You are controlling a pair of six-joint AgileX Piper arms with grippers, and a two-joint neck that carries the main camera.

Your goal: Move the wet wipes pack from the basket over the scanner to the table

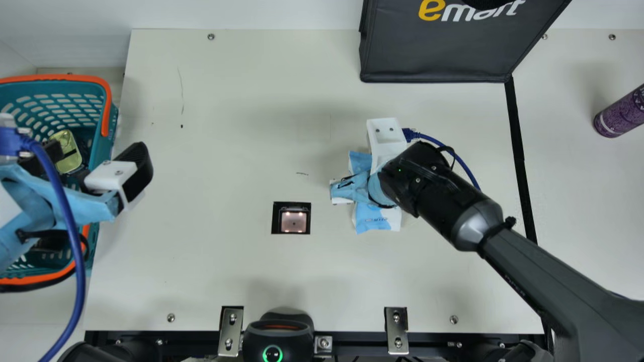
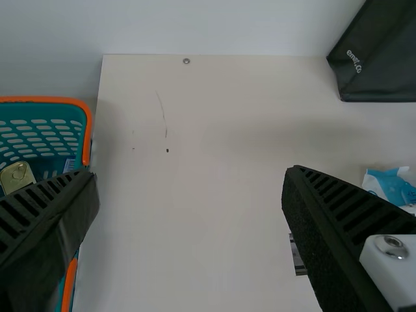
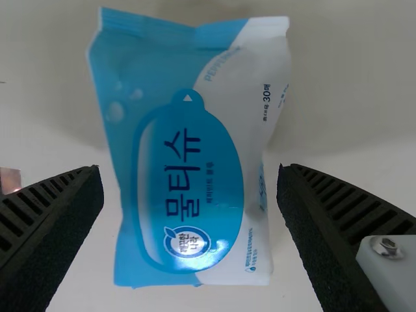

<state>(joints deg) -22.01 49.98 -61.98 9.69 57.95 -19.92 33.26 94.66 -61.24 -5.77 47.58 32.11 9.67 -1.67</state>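
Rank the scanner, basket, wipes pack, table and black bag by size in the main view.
Largest to smallest:
table
basket, cut off at the left edge
black bag, cut off at the top
wipes pack, partly hidden
scanner

1 basket (image 1: 106, 103), 1 gold tin (image 1: 71, 160), 1 wipes pk (image 3: 188, 162), 1 scanner (image 1: 293, 221), 1 bag (image 1: 432, 53), 1 purple cyl. (image 1: 620, 113), 1 L gripper (image 1: 91, 163), 1 R gripper (image 1: 373, 188).

Glossy plastic wet wipes pack (image 3: 188, 156)
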